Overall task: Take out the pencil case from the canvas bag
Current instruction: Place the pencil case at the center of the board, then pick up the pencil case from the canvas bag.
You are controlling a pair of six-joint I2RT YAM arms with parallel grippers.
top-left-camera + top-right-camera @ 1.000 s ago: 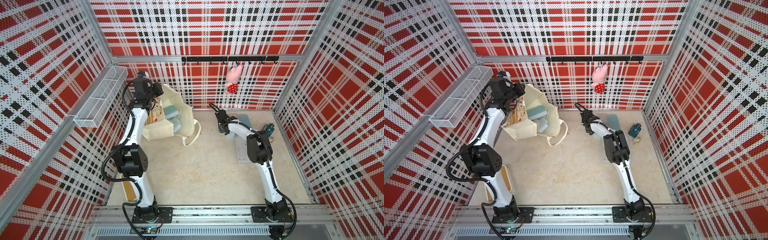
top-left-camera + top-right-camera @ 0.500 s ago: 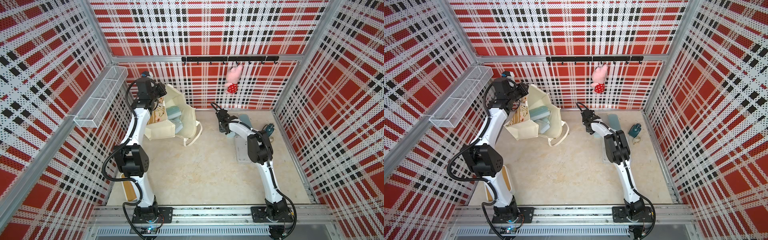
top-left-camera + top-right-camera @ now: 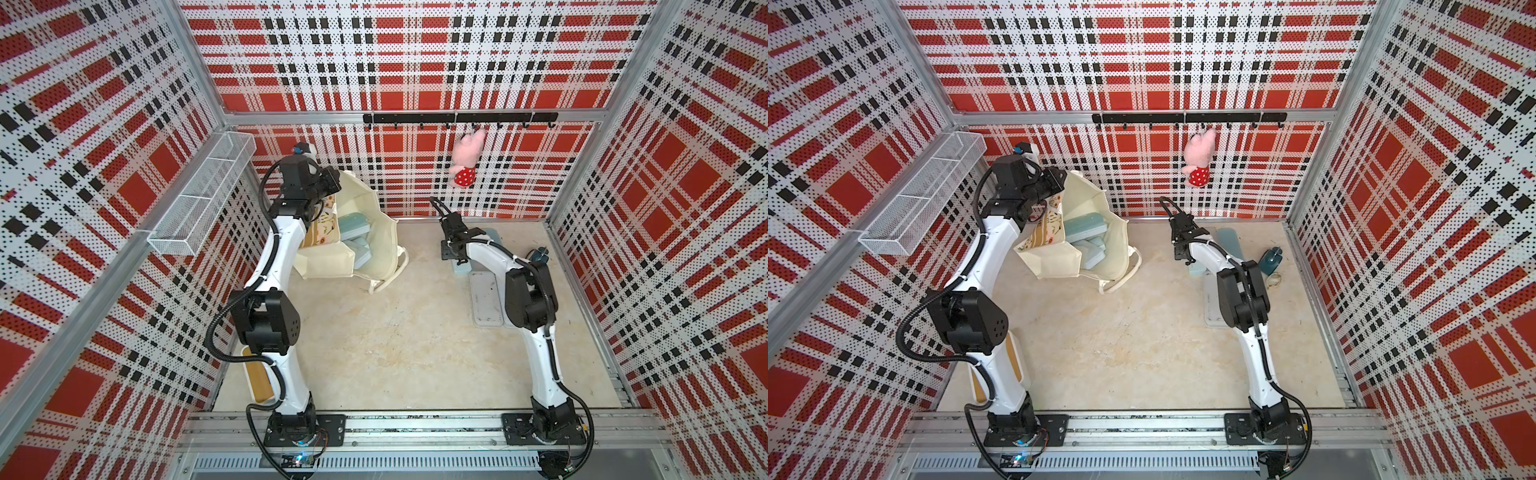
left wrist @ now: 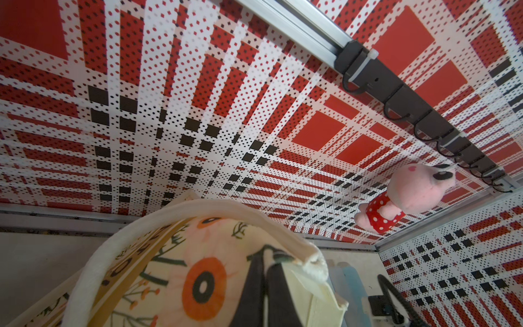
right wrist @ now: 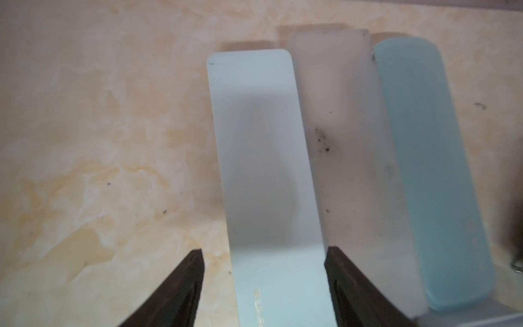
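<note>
Case [image 5: 260,155] sits free between my right claw's [image 5: 263,250] spread jaws; left claw [image 4: 266,283] clamps bag [image 3: 384,249] rim so its mouth gapes for reaching.

Open canvas bag [image 3: 328,266]; pencil case [image 5: 266,170] flat outside

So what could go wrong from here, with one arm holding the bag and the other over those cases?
The left gripper pinches only a bit of the canvas bag's top edge, and pencil cases lie inside. If the fabric slips, the bag may slump shut or tip.

The right gripper stands open astride a pale blue case on the table, with one finger close against the frosted case beside it. Pulling away crookedly could nudge either.
</note>
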